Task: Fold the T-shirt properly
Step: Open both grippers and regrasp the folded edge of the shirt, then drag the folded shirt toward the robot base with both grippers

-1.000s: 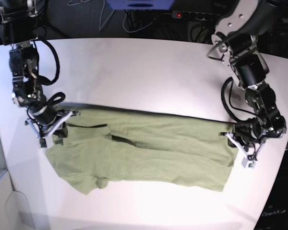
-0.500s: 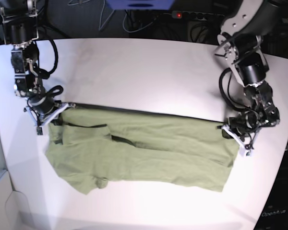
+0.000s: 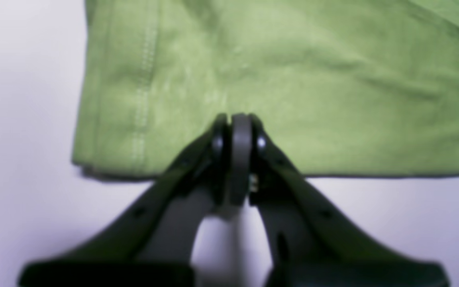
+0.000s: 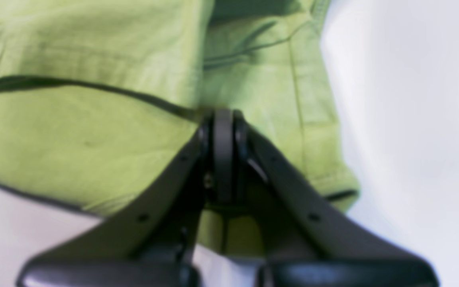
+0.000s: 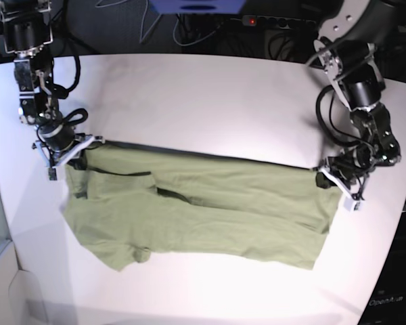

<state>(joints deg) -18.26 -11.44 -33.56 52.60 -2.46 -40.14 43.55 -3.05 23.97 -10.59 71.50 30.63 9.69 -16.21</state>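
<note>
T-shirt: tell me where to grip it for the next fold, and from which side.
Grip the T-shirt at the two ends of its far long edge, coming in from the table's far side. It lies flat in a long band, and the left claw and right claw are shut there.

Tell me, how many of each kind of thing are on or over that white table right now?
Green T-shirt: 1
Robot grippers: 2, the left gripper and the right gripper, each shut on the T-shirt's far edge
White table: 1
Total: 4
</note>
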